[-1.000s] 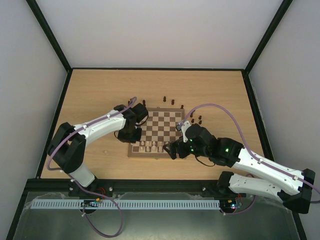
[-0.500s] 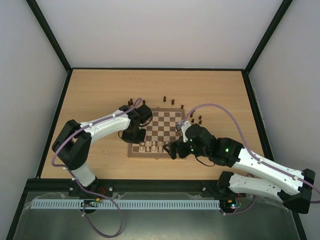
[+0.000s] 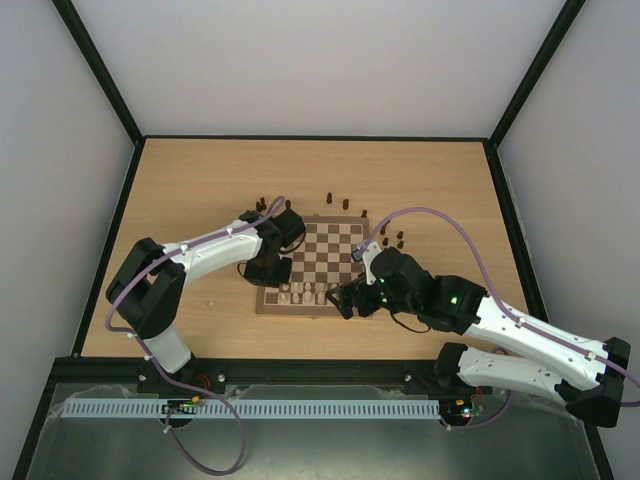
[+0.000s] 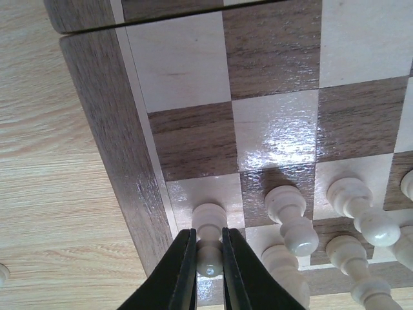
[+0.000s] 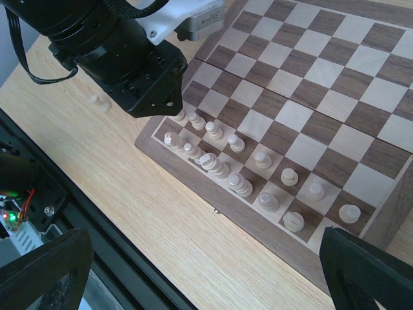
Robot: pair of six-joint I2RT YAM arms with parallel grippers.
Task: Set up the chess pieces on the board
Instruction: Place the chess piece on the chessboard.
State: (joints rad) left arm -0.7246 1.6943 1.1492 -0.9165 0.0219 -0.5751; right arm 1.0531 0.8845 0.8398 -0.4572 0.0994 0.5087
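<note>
At the centre of the overhead view, the board lies on the desk. Pale chess pieces crowd its lower edge, and dark pieces stand off it by the upper border. The left claw hangs over the board's lower left corner. The right claw sits just beside the lower edge.

Low in the left wrist view, the left claw is pressed together on a pale pawn, its fingers flanking the stem under the head. The pawn is over a cream square next to the board's left border. Whether its base touches the wood cannot be told.

Across the right wrist view, the right claw is spread wide and holds nothing. The pale men stand in two ragged rows at the board's lower left, and a stray pale piece rests on the desk at upper left.

Such turned wood looks light, stiff and smoothly varnished, so it would likely slip or topple from its narrow base. The safest hold seems to be the waist just beneath the head.
</note>
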